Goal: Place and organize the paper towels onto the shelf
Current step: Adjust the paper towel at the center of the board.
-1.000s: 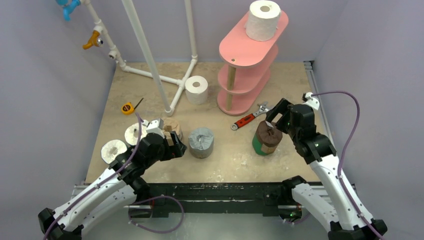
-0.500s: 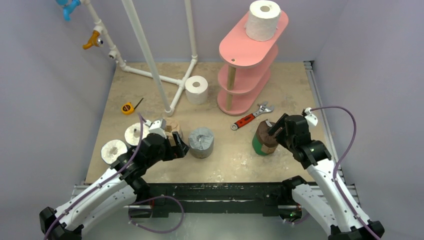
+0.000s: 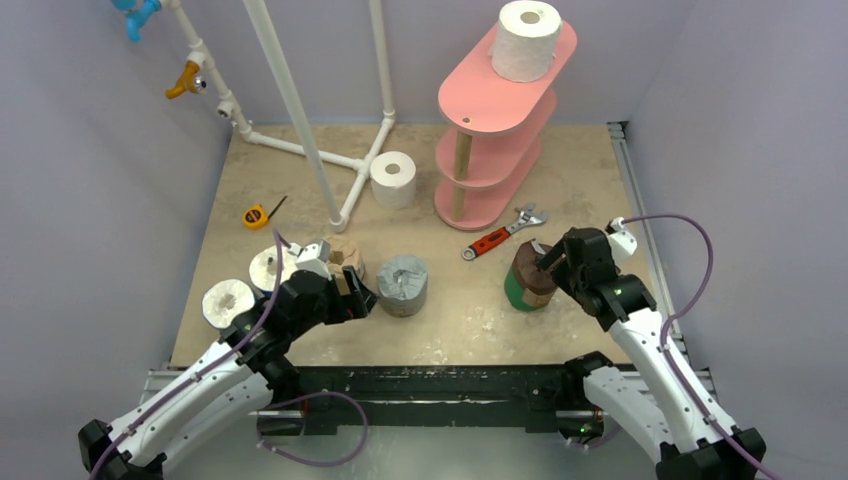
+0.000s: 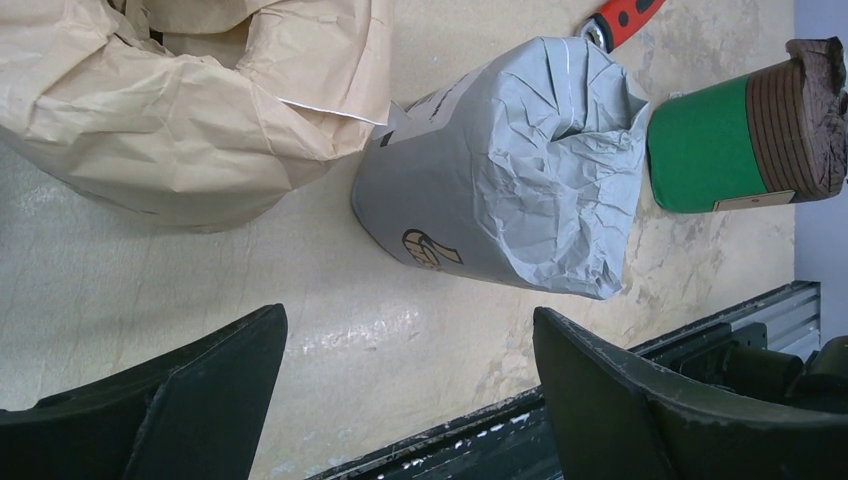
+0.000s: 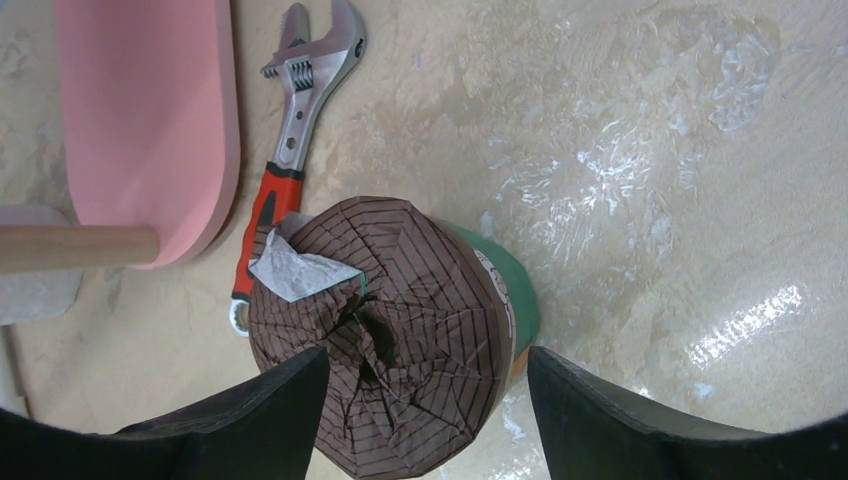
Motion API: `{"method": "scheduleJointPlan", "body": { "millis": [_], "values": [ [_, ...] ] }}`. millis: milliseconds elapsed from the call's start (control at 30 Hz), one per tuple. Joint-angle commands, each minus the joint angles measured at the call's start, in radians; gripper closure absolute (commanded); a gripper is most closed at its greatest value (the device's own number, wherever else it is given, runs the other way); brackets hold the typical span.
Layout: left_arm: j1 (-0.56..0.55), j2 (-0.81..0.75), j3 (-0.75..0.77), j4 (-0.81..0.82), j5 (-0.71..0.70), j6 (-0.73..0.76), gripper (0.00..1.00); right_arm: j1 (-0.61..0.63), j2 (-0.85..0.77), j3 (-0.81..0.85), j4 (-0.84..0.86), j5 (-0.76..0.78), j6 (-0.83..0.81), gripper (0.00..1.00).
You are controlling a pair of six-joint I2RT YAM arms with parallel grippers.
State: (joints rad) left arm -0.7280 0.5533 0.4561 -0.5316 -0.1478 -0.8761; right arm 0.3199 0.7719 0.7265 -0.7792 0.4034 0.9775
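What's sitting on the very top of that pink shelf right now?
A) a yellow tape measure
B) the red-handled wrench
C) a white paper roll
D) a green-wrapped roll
C: a single white roll stands upright on the top board of the pink shelf.

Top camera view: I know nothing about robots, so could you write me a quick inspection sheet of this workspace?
Surface: beige stone-look table, pale scuffs near the front.
Job's things: pink shelf holds one white roll on its top board. Standing on the table: a white roll by the pipes, a front-left white roll, another white roll behind it, a tan roll, a grey roll, a green-wrapped roll.
Clutter: red-handled wrench, yellow tape measure.
Grippers: left gripper open, empty, near the tan and grey rolls; right gripper open, straddling the green-wrapped roll's top.
Cables: left purple cable, right purple cable.
Surroundings: white pipe frame, lilac walls.
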Motion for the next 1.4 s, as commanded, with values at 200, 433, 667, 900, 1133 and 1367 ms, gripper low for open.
{"method": "scheduleJointPlan", "body": {
  "millis": [200, 433, 667, 900, 1133, 1367],
  "values": [
    [-0.004, -0.005, -0.01, 0.04, 0.017, 0.002, 0.08, 0.001, 0.007, -0.072, 0.048, -0.026, 0.022, 0.34],
    [-0.004, 0.0, -0.007, 0.045, 0.014, 0.002, 0.08, 0.001, 0.026, -0.092, 0.081, -0.033, 0.014, 0.34],
    [-0.004, -0.006, 0.002, 0.031, 0.008, -0.007, 0.08, 0.001, 0.052, -0.131, 0.133, -0.069, 0.011, 0.4],
    [-0.004, -0.044, 0.025, -0.006, -0.022, -0.008, 0.08, 0.002, 0.049, -0.144, 0.144, -0.084, -0.001, 0.51],
    [-0.004, -0.092, 0.055, -0.051, -0.058, -0.003, 0.08, 0.001, 0.016, -0.116, 0.124, -0.062, -0.026, 0.58],
    [-0.004, -0.081, 0.065, -0.062, -0.069, -0.006, 0.08, 0.002, -0.031, -0.042, 0.089, -0.058, -0.063, 0.6]
  ]
}}
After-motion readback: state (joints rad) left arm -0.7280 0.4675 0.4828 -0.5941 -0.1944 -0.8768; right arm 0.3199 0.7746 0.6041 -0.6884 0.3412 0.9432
